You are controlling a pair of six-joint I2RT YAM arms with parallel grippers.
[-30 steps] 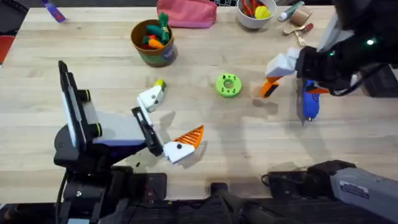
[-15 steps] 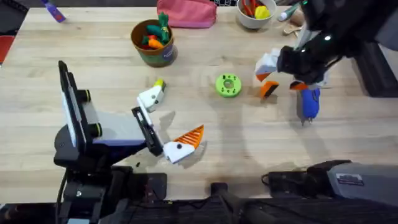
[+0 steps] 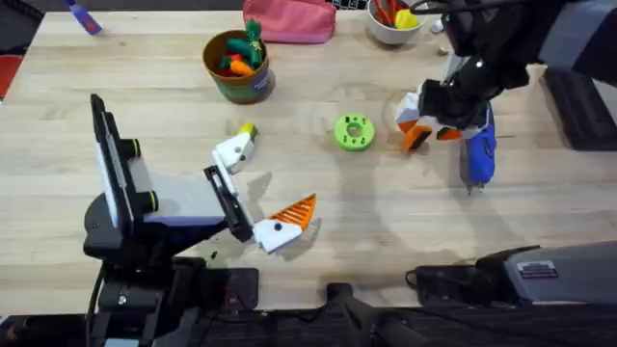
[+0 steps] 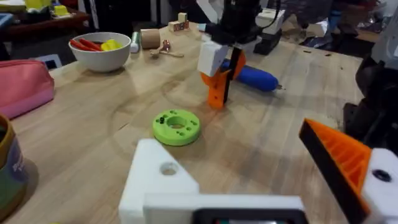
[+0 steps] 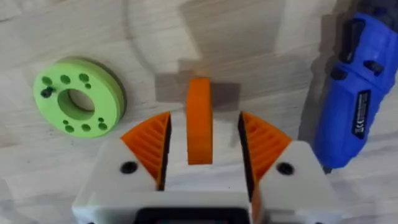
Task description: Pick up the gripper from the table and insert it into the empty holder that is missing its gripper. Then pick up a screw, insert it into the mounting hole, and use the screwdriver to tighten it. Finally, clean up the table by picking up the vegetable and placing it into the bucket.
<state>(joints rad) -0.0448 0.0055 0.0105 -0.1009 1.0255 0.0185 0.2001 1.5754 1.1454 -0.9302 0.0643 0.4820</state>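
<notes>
**Right end effector straddling the orange wedge beside the screwdriver**

The right end effector (image 3: 422, 123) is hanging over the far right part of the counter (image 3: 386, 222), fingers pointing down. In the right wrist view its two orange ribbed pads (image 5: 149, 144) are standing apart with the gripper (image 5: 199, 119), the small orange wedge, lying between them; a gap is showing on each side, so the fingers are spread and not clamping it. The wedge is resting on the wood, just beside the green disc (image 3: 354, 132) on one side and the screwdriver (image 3: 478, 152) on the other. The blue screwdriver is lying flat with its thin bit pointing toward the near edge; a dark label with white print is sitting on its body (image 5: 360, 115), but the writing is too small to read.

The left end effector (image 3: 260, 188) is lying low near the counter's middle, fingers wide apart. One finger is carrying an orange ribbed pad (image 3: 294, 213); the other is the empty holder (image 3: 234, 150), a bare white block with a visible mounting hole (image 4: 169, 168).

The bucket (image 3: 237, 66) is standing at the far side, holding orange toy carrots, its blue label patch unreadable. A white bowl (image 3: 395, 21) is sitting farther right.
</notes>
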